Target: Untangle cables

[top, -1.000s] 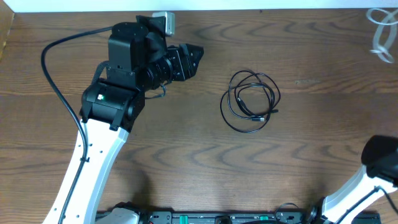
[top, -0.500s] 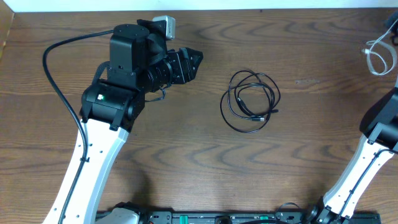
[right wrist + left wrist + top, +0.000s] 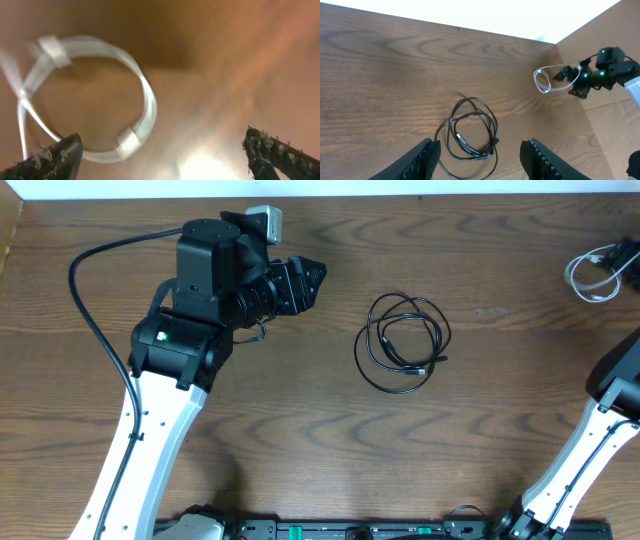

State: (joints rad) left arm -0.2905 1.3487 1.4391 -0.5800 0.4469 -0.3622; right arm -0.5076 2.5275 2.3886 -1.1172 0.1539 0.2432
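A black cable (image 3: 403, 343) lies coiled on the wooden table (image 3: 300, 430), right of centre; in the left wrist view the black cable (image 3: 470, 131) sits just beyond my jaws. My left gripper (image 3: 306, 280) hovers left of it, open and holding nothing, its tips (image 3: 482, 162) well apart. A white cable (image 3: 592, 272) lies looped at the far right edge. My right gripper (image 3: 165, 157) is open right over that spot. The white cable (image 3: 107, 100) shows blurred ahead of its left finger (image 3: 55, 160), outside the jaws.
The right arm (image 3: 612, 385) rises along the table's right edge. A thick black wire (image 3: 85, 300) curves off the left arm. A pale wall borders the table's far side (image 3: 470, 15).
The right arm came down along the right edge and its gripper opened, letting go of the white cable, which dropped lower and spread out. The left arm stayed still.
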